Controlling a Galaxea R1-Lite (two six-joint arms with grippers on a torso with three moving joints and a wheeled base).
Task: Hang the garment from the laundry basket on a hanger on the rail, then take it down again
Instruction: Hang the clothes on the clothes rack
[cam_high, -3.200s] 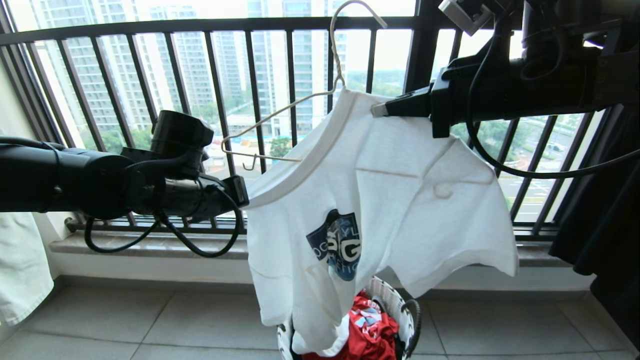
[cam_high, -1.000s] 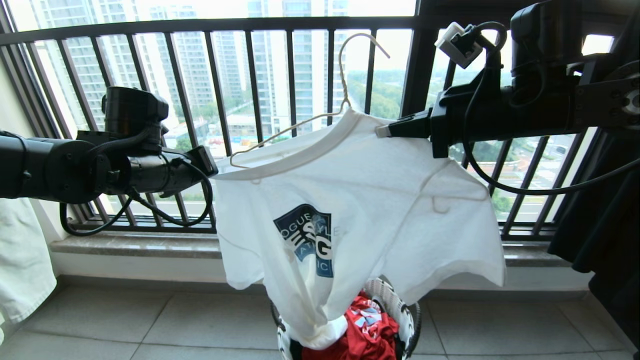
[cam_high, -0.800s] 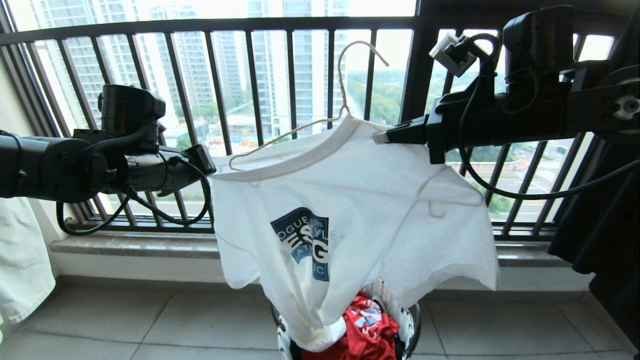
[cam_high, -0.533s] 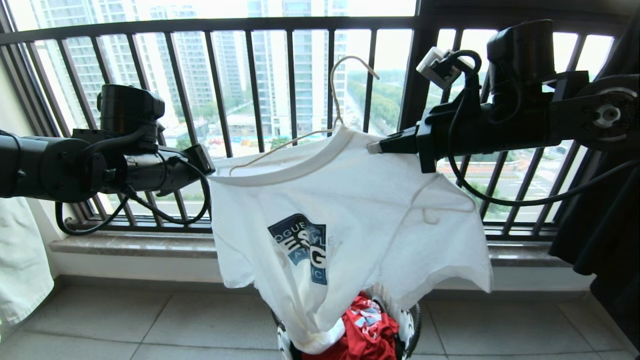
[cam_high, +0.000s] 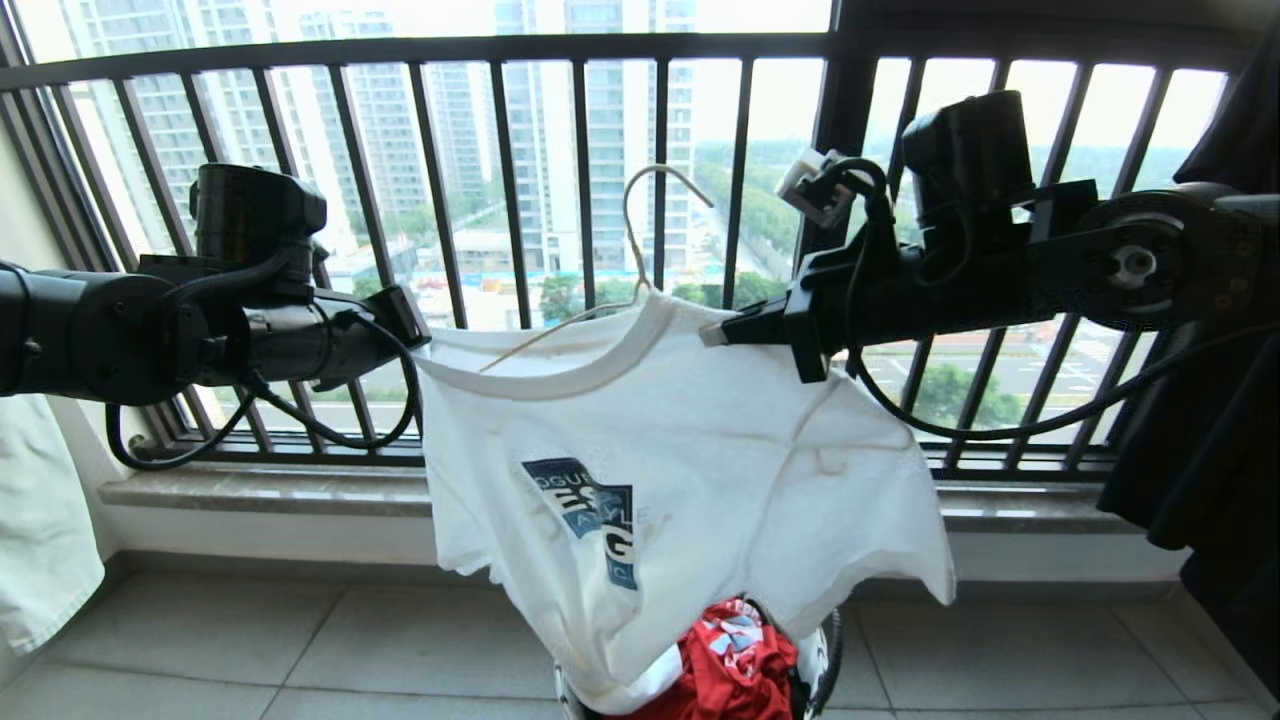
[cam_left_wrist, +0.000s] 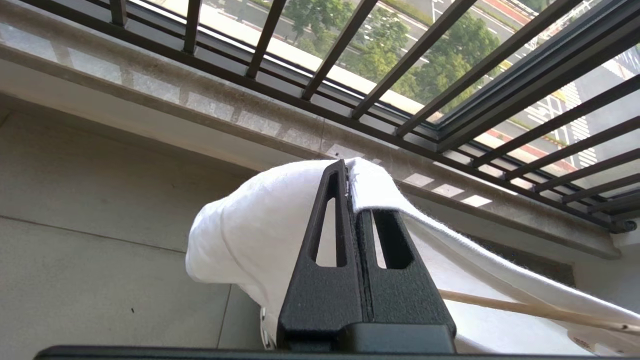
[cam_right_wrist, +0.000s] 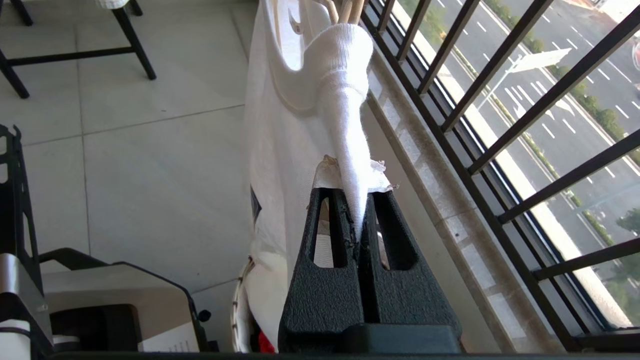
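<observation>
Garment (cam_high: 690, 470) above laundry basket (cam_high: 822, 660), before railing (cam_high: 510, 180).

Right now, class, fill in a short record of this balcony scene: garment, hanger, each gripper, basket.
garment: white short-sleeved T-shirt with blue square logo, stretched between both grippers, hem drooping into the basket
hanger: thin cream-white wire hanger, inside the neck opening, hook up and free, on no rail
left gripper: shut on the ribbed collar
right gripper: shut on the shirt's shoulder
basket: small round white woven basket, on the floor, red garment inside

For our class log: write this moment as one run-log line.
left tool: shut on T-shirt | right tool: shut on T-shirt | hanger: inside neckline, off rail
</observation>
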